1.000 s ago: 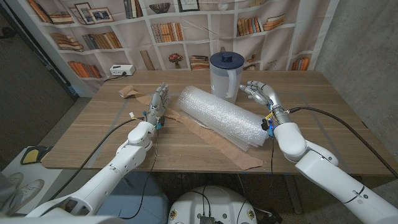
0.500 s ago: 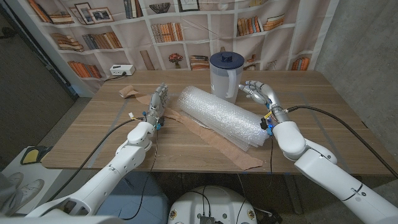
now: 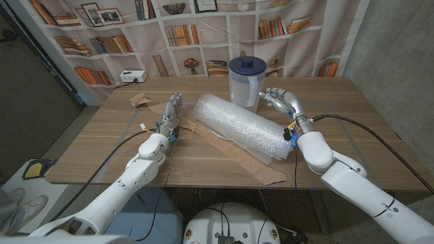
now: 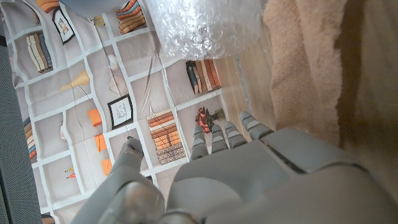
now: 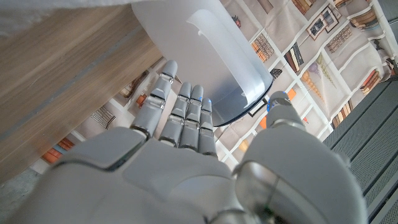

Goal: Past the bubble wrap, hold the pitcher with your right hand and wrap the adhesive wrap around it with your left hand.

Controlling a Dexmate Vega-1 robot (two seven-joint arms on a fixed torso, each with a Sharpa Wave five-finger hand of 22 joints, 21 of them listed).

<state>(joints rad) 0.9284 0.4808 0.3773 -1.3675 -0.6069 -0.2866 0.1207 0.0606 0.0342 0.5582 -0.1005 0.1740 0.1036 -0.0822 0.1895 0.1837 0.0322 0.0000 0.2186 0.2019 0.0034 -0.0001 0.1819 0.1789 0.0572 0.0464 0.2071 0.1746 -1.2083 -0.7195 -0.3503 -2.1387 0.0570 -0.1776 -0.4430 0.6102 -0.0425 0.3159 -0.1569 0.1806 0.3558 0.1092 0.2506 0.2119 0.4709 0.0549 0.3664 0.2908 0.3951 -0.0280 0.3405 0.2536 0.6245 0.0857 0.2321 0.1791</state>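
Right hand (image 3: pixel 280 99) spread just beside pitcher (image 3: pixel 245 81), near table's far edge.

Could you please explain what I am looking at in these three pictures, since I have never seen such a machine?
It is a two-armed robot standing at a wooden table. The wide picture comes from a camera on its head; the other two come from cameras on its wrists, looking along each hand. On the table lie a roll of bubble wrap, tan adhesive wrap beneath it, and a translucent pitcher with a dark blue lid. The right hand is open beside the pitcher, not gripping it. The left hand is open too, holding nothing.
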